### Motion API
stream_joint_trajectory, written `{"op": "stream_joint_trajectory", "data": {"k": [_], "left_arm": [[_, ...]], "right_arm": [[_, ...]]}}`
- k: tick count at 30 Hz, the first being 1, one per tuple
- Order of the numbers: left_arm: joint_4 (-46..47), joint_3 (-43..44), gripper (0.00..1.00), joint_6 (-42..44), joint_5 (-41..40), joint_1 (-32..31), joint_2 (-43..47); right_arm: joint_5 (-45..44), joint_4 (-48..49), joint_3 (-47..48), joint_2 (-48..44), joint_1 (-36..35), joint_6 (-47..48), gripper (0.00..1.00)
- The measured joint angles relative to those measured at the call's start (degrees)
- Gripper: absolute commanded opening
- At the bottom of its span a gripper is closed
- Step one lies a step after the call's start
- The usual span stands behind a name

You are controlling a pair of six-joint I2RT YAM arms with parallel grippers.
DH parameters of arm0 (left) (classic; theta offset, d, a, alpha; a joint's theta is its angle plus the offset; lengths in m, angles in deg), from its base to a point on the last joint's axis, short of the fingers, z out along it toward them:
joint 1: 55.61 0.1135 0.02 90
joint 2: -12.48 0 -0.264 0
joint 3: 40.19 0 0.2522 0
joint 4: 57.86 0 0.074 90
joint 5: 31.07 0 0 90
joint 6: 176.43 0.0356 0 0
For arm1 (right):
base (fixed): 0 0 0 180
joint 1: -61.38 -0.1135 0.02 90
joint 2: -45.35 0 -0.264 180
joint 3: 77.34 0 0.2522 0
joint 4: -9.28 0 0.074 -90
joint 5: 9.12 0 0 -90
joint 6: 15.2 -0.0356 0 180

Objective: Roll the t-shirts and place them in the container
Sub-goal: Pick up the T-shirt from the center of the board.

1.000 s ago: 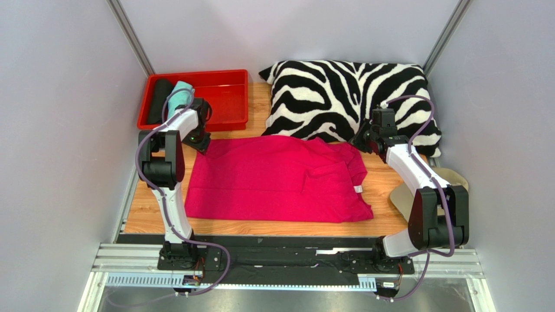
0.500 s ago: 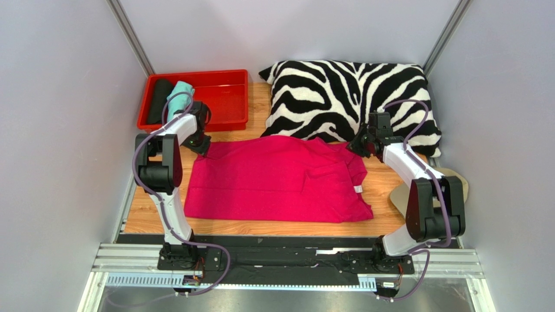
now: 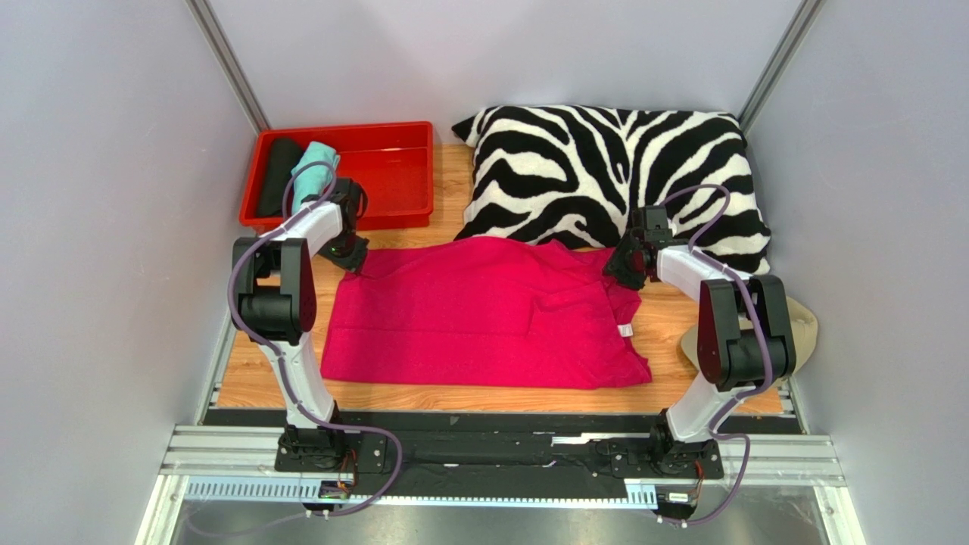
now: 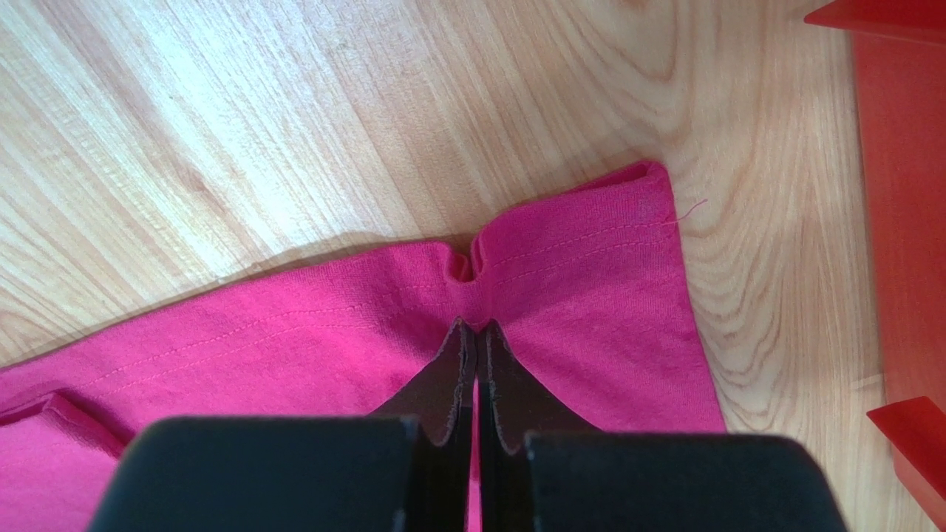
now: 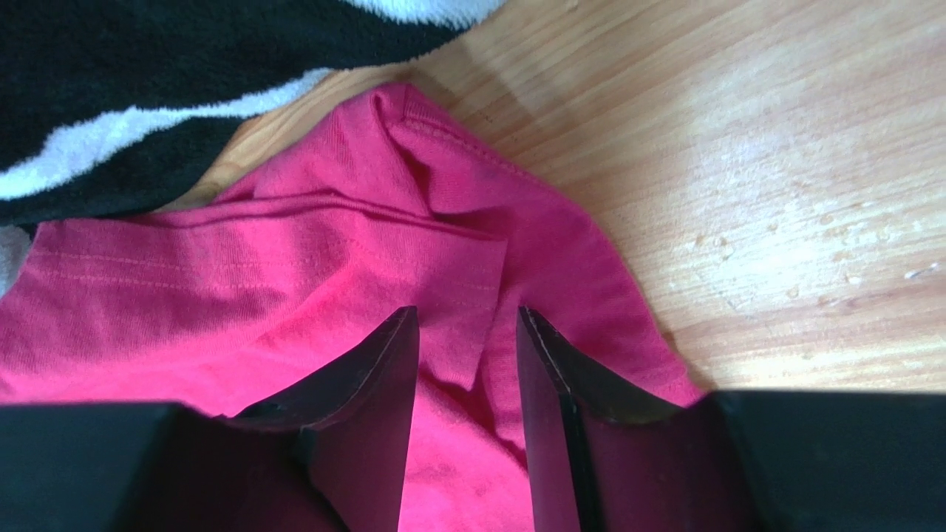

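Pink t-shirt (image 3: 489,312) lies spread flat mid-table, soft knit with stitched hems and a small white label at its right edge. Its far edge touches the zebra pillow (image 3: 603,159). Its far-left corner is near the red tray (image 3: 341,128), with a strip of bare wood between. Table (image 3: 671,329) is pale wood grain, bare to the right of the shirt up to the beige cap (image 3: 802,324). Grey walls close in on both sides.

The tray is hard plastic and holds a black roll (image 3: 276,176) and a teal roll (image 3: 309,170) side by side at its left end.

Left arm reaches forward and bends down. The left gripper (image 4: 475,333) has its fingers pressed together on the far-left hem, cloth puckered at the tips.

Right arm is folded with its elbow high and the wrist angled left. The right gripper (image 5: 466,321) has its fingers apart over the rumpled far-right corner, by the pillow edge, not clamping.
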Motion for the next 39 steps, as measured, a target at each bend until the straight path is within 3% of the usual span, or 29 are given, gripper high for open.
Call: {"op": "stream_joint_trajectory", "data": {"k": [6,9,10,11,13,26,33,39], "left_arm": [[0.13,0.00,0.00,0.17,0.15,0.00,0.13],[0.24,0.00,0.00,0.22,0.15,0.00,0.20],[0.26,0.00,0.00,0.26,0.15,0.00,0.20],[0.24,0.00,0.00,0.35,0.15,0.00,0.20],[0.28,0.00,0.00,0.44,0.15,0.00,0.22],[3.76,-2.27,0.00,2.01,1.66,0.00,2.25],[5.75,-3.06,0.00,2.56,2.47,0.00,3.41],[6.91,-3.74,0.00,2.60,3.37,0.00,3.43]], "right_arm": [[-0.83,1.68,-0.07,1.53,0.00,-0.07,0.33],[-0.79,2.60,-0.07,1.97,0.00,-0.07,0.23],[-0.79,2.91,-0.07,2.19,0.00,-0.17,0.12],[-0.74,3.37,-0.04,2.47,0.00,-0.35,0.08],[-0.52,3.61,0.13,2.67,0.00,-0.46,0.03],[-2.56,-3.52,4.87,-1.18,0.00,1.42,0.02],[-3.19,-6.60,7.96,-1.86,-0.02,3.58,0.15],[-3.30,-7.21,9.01,-0.98,0.00,4.79,0.19]]}}
